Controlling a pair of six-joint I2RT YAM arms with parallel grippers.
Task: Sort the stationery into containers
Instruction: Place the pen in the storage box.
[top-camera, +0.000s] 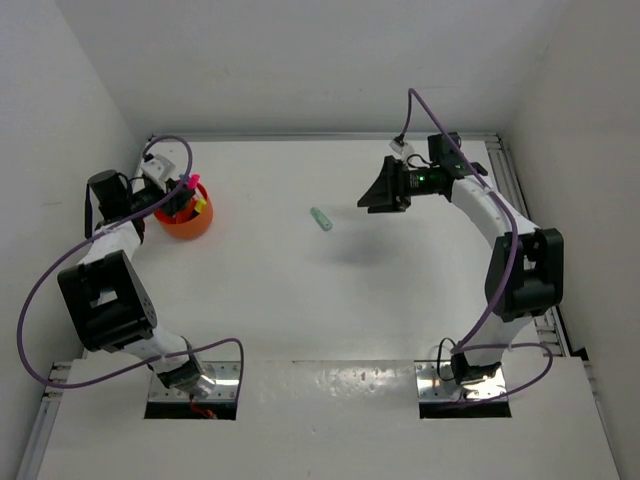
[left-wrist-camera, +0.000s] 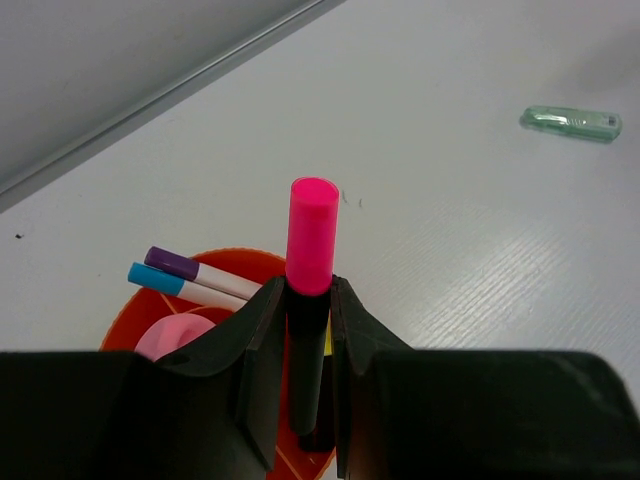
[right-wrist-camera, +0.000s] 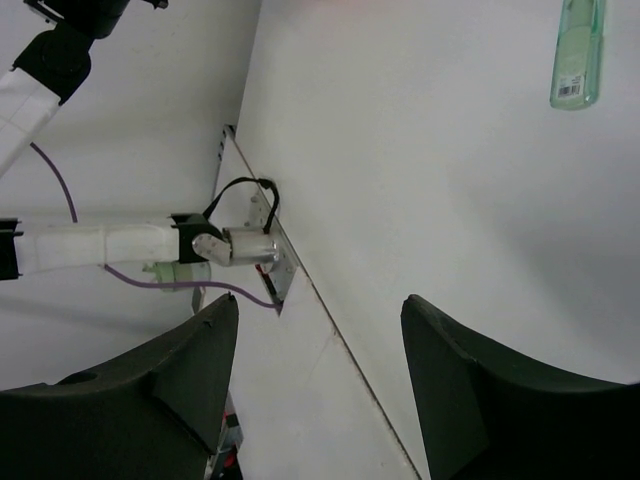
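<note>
White table boxed in by white walls: two arms, one bowl, one stray piece.

From above, the white table (top-camera: 300, 300) carries one round orange plastic bowl (top-camera: 186, 224) at the far left and one short pale-green translucent marker (top-camera: 320, 218) lying alone near the middle. The left gripper (top-camera: 180, 192) hangs over the bowl, and the right gripper (top-camera: 375, 192) hovers just right of the marker. In the left wrist view, the left gripper's jaws are clenched on one black highlighter with a pink cap (left-wrist-camera: 312, 235), upright above the bowl. The bowl holds one white pen with a purple cap (left-wrist-camera: 190, 267), one white pen with a blue cap (left-wrist-camera: 165, 281) and one pink chunky item (left-wrist-camera: 172, 335). In the right wrist view, the right gripper's two fingers (right-wrist-camera: 170, 370) stand wide apart with nothing between them. The green marker lies on the table beyond.
</note>
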